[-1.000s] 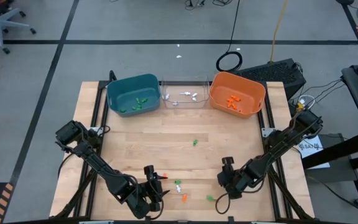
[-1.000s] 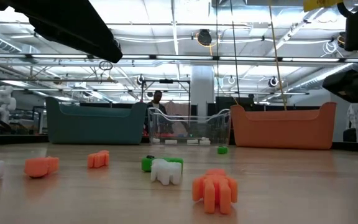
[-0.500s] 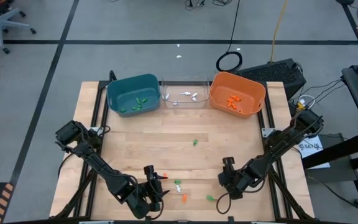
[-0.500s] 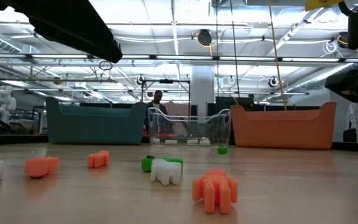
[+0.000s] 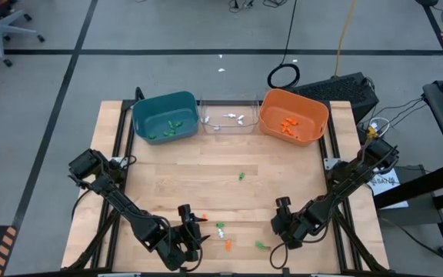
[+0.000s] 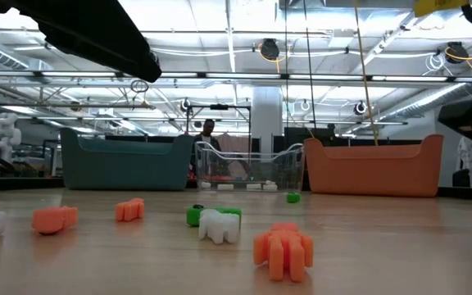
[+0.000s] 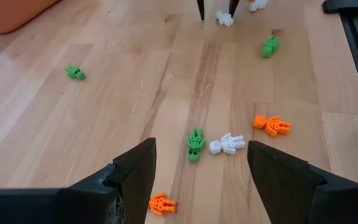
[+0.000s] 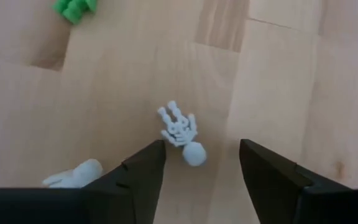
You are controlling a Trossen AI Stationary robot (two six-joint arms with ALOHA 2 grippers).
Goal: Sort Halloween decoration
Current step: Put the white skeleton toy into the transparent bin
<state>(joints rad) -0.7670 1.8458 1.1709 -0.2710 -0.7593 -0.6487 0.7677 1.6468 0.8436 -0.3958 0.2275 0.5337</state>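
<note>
- We see the left gripper (image 5: 191,231) low over the near edge of the wooden worktop (image 5: 175,177), its jaws released and holding nothing.
- In the left wrist view its two dark fingers (image 7: 135,171) stand wide apart, with a green skeleton (image 7: 195,144), a white skeleton (image 7: 227,144) touching it, and an orange skeleton (image 7: 271,124) lying on the wood beyond them.
- A smaller orange figure (image 7: 161,203) lies close to the left finger, and two more green trinkets (image 7: 75,73) (image 7: 269,45) sit farther out.
- We see the right gripper (image 5: 281,228) near the worktop's front right, jaws also released and empty.
- The right wrist view shows a white skeleton trinket (image 8: 181,134) flat on the wood just ahead of the gap between the fingers (image 8: 145,171); a second white piece (image 8: 74,175) lies beside the finger and a green piece (image 8: 74,9) is farther off.
- From above, the loose Halloween decoration (image 5: 221,231) clusters between the two grippers, with one green trinket (image 5: 241,176) alone near the worktop's middle.
- At the far edge stand three bins side by side: a teal bin (image 5: 164,117) holding green pieces, a clear bin (image 5: 228,114) holding white pieces, and an orange bin (image 5: 293,115) holding orange pieces.
- The low view shows orange (image 6: 283,249), white (image 6: 219,224) and green (image 6: 195,215) trinkets lying in front of the bins.
</note>
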